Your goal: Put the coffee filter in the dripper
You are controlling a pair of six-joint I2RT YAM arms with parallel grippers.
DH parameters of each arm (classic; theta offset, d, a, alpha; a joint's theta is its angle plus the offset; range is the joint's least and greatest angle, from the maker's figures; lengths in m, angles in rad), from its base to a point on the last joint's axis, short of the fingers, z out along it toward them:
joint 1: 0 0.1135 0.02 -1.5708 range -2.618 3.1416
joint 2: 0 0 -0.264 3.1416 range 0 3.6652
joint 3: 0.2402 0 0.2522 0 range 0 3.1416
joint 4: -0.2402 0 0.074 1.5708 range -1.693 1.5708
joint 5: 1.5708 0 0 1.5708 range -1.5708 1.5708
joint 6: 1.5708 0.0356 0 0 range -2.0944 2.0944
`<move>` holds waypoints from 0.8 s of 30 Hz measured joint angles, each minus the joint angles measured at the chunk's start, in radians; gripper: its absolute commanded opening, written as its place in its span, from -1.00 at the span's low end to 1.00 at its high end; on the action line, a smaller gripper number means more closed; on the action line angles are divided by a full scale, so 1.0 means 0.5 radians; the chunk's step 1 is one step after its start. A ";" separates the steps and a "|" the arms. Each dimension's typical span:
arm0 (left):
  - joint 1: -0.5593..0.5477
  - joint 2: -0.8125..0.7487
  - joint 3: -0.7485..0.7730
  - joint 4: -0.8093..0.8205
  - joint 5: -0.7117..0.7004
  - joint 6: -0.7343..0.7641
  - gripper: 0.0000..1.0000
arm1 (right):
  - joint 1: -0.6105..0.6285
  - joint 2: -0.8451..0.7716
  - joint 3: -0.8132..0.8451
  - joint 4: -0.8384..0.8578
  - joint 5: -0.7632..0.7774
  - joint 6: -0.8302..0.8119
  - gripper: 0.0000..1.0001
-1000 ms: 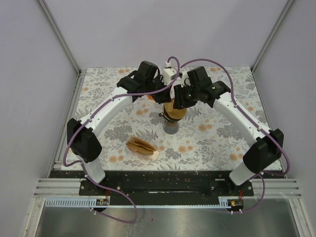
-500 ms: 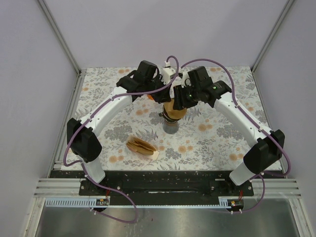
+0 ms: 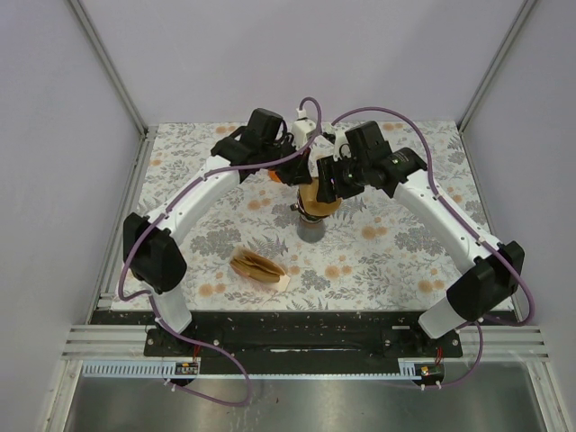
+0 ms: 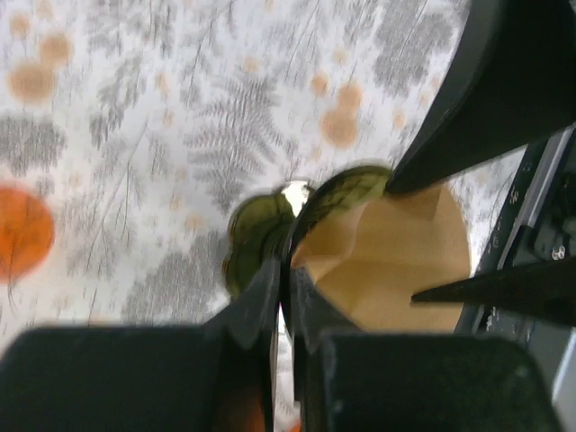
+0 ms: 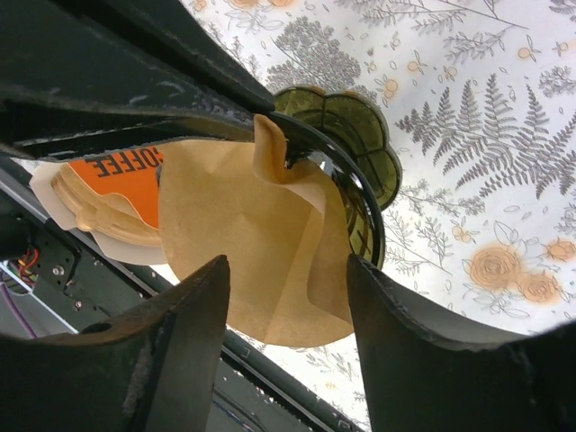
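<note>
The dark olive-green dripper (image 3: pixel 310 216) stands mid-table on its grey base. A brown paper coffee filter (image 3: pixel 318 202) sits opened inside it. It also shows in the right wrist view (image 5: pixel 261 243) and the left wrist view (image 4: pixel 396 265). My left gripper (image 4: pixel 283 283) is shut on the filter's edge, at the dripper's rim (image 4: pixel 256 238). My right gripper (image 5: pixel 286 270) is open just above the filter, a finger on each side and touching nothing. The dripper's green wall (image 5: pixel 355 130) shows beyond the filter.
A stack of brown filters (image 3: pixel 259 265) lies on the floral cloth in front of the dripper; its orange-labelled pack (image 5: pixel 117 175) shows in the right wrist view. An orange round thing (image 4: pixel 22 229) stands just left of the dripper, under my left arm (image 3: pixel 273 177).
Both wrists have shifted slightly over the dripper, the right gripper a little to the right. The filter and dripper stay where they were.
</note>
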 measured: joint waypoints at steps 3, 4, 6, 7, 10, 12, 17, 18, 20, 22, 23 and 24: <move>0.024 0.013 -0.014 -0.004 0.008 -0.023 -1.00 | 0.001 -0.003 0.004 0.036 0.003 -0.031 0.26; 0.031 0.021 -0.029 -0.012 0.008 -0.031 -1.00 | 0.002 -0.008 0.008 0.056 0.002 -0.040 0.26; 0.049 0.050 -0.056 -0.042 0.013 -0.047 -1.00 | 0.002 -0.029 0.008 0.100 0.003 -0.053 0.26; 0.059 0.065 -0.061 -0.040 0.020 -0.060 -1.00 | 0.001 -0.043 0.008 0.117 0.005 -0.059 0.26; 0.062 0.070 -0.061 -0.048 0.043 -0.070 -1.00 | -0.002 -0.088 0.008 0.144 0.004 -0.062 0.26; 0.061 0.070 -0.061 -0.041 0.047 -0.072 -1.00 | -0.004 -0.111 0.008 0.157 0.003 -0.063 0.28; 0.060 0.069 -0.061 -0.041 0.050 -0.070 -1.00 | -0.014 -0.124 0.008 0.182 -0.010 -0.079 0.64; 0.060 0.069 -0.061 -0.042 0.049 -0.069 -1.00 | -0.018 -0.123 0.008 0.188 -0.012 -0.087 0.70; 0.060 0.069 -0.061 -0.042 0.050 -0.066 -1.00 | -0.030 -0.118 0.005 0.215 -0.014 -0.124 0.77; 0.060 0.067 -0.062 -0.042 0.049 -0.064 -1.00 | -0.047 -0.105 -0.002 0.249 -0.029 -0.161 0.80; 0.060 0.066 -0.063 -0.041 0.049 -0.063 -1.00 | -0.064 -0.086 -0.014 0.287 -0.066 -0.211 0.80; 0.060 0.065 -0.064 -0.040 0.049 -0.059 -1.00 | -0.082 -0.075 -0.018 0.300 -0.079 -0.230 0.80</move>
